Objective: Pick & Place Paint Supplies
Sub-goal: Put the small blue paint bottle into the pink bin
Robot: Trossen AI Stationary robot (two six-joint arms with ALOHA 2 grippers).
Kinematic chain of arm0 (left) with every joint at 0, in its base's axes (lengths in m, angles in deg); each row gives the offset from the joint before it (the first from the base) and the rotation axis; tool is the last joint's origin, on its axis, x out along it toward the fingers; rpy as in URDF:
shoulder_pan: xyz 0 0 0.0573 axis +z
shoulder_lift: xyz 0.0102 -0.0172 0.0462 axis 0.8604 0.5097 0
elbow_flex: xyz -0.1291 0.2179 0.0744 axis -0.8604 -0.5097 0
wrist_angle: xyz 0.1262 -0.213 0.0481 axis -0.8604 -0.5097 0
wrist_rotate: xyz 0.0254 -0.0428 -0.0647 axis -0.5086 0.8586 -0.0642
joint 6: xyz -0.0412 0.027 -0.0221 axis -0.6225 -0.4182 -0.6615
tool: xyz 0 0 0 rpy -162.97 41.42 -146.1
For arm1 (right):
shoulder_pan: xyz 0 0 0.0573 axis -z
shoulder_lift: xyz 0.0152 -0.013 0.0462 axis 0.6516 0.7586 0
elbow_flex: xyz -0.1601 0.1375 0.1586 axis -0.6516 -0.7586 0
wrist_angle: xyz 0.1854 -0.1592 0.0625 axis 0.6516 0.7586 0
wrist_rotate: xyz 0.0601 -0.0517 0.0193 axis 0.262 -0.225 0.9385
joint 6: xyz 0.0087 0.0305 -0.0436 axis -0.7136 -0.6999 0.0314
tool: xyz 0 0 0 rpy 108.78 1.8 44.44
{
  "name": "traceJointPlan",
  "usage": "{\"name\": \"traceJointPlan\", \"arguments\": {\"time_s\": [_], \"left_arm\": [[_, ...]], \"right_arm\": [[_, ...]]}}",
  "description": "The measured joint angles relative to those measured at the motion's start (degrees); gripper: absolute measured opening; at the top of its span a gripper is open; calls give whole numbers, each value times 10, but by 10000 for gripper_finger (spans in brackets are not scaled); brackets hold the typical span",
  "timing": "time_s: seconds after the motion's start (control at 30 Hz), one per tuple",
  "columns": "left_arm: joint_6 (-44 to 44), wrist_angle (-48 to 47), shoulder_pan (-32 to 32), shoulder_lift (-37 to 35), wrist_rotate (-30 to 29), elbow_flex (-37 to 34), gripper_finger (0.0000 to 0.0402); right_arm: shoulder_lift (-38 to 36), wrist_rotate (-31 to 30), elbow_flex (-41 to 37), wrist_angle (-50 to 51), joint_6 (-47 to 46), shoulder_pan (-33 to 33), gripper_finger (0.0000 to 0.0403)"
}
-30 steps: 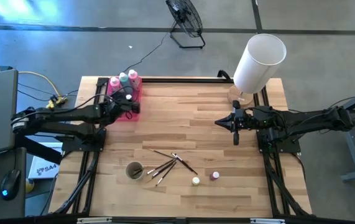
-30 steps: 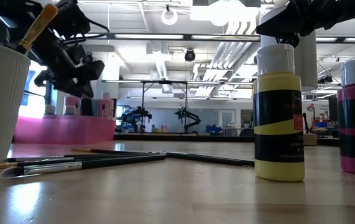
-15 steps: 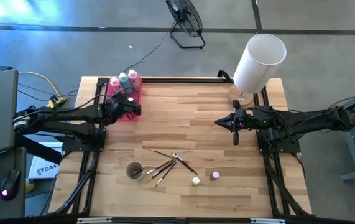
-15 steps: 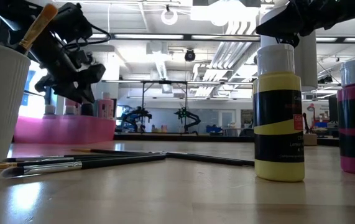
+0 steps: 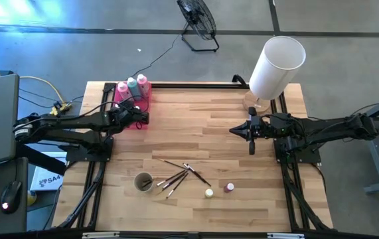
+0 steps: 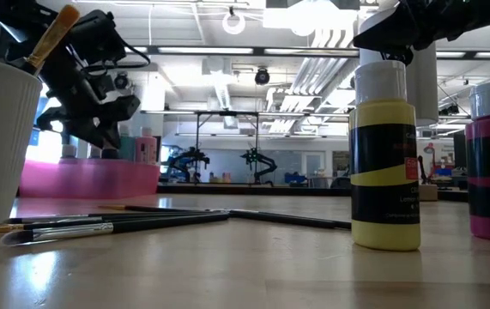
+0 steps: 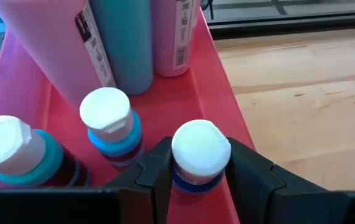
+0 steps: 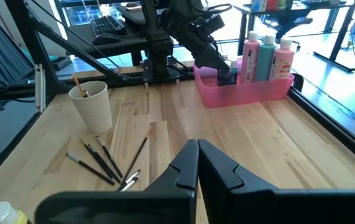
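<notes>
L. gripper [image 7: 201,163]: part open around small white-capped blue-banded paint pot [image 7: 200,155], inside pink rectangular plastic tray [image 7: 217,81] at tabletop's far-left corner. Risk: neighbouring teal-banded pots [image 7: 109,121] knocked over if jaws are opened askew. R. gripper [image 8: 198,163]: shut, empty, parked nr right edge.

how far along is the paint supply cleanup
Done: three squeeze bottles and two small pots sit in the pink tray. Under way: the left end effector is part open around a blue-banded pot in the tray. Left: yellow pot, pink pot and brushes on the table.
</notes>
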Motion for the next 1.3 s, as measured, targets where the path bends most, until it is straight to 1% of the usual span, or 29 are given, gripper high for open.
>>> {"name": "traceJointPlan", "arguments": {"time_s": [0.37,0.9,1.0,1.17,1.3], "left_arm": [[-17,-25,0,0,10,0,125],[-12,-24,0,0,13,0,126],[-8,-24,0,0,20,0,139],[-3,-24,0,0,21,0,185],[3,-16,0,-1,18,0,209]], "right_arm": [[0,0,0,0,0,0,2],[0,1,0,1,0,0,2],[0,1,0,1,0,0,2],[0,1,0,1,0,0,2],[0,1,0,1,0,0,2]]}}
